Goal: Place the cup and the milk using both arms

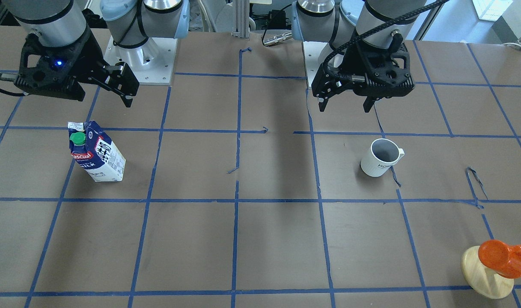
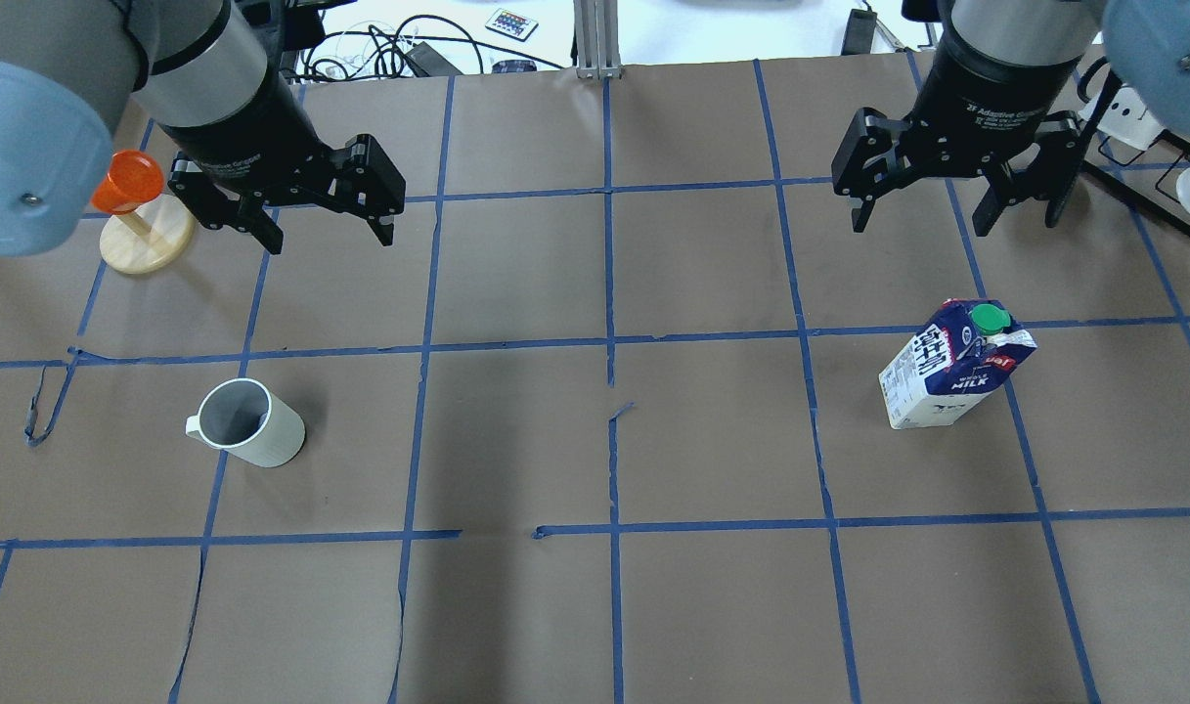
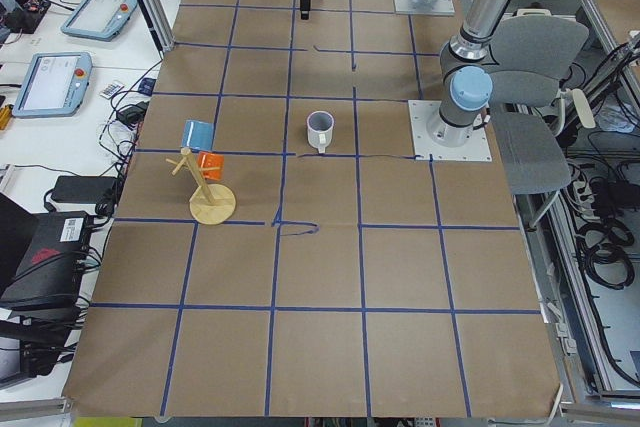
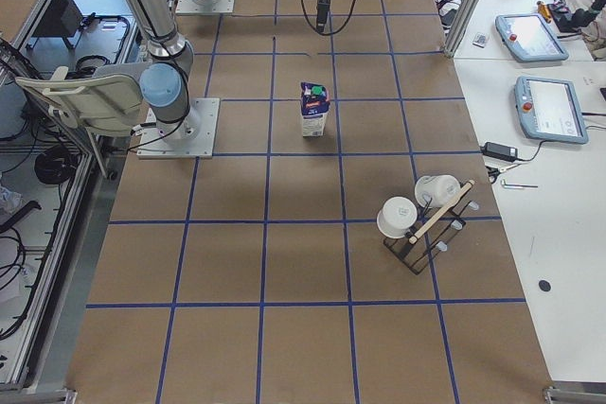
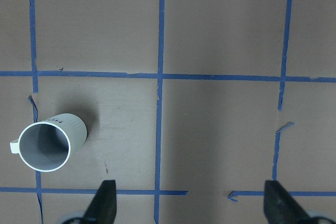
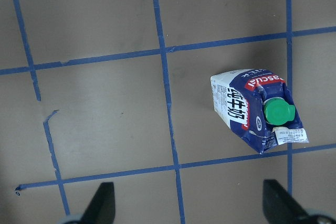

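My left tool hangs above the bench with its fingers spread wide and nothing between them. The cup stands upright on the brown paper below it, off to one side and clear of the fingertips, with its handle pointing outward to my left. My right tool is just as wide open and empty, also held up in the air. The milk stands upright on the bench beneath it, green cap on top, untouched and well apart from the cup.
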Robot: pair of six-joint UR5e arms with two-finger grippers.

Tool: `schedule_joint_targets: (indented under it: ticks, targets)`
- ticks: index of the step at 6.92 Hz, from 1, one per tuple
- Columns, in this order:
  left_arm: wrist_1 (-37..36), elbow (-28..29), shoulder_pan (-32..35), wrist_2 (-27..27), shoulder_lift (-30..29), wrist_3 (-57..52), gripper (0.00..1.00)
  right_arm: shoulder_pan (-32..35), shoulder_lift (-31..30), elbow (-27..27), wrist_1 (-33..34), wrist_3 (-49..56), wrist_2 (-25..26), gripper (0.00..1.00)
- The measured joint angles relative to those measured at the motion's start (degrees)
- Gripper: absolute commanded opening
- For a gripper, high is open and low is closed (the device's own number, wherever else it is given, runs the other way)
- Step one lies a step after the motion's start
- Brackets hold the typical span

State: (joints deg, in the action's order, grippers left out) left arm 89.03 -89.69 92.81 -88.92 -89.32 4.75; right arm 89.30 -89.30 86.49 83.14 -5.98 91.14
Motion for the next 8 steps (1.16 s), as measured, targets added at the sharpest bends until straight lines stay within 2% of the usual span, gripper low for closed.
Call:
schedule_joint_targets:
  ticks: [8]
  targets:
    - [0.1, 0.1, -0.4, 0.4, -0.2, -1.2, 1.00, 0.2, 0.0, 0.0, 0.0, 0.0, -0.1, 1.00]
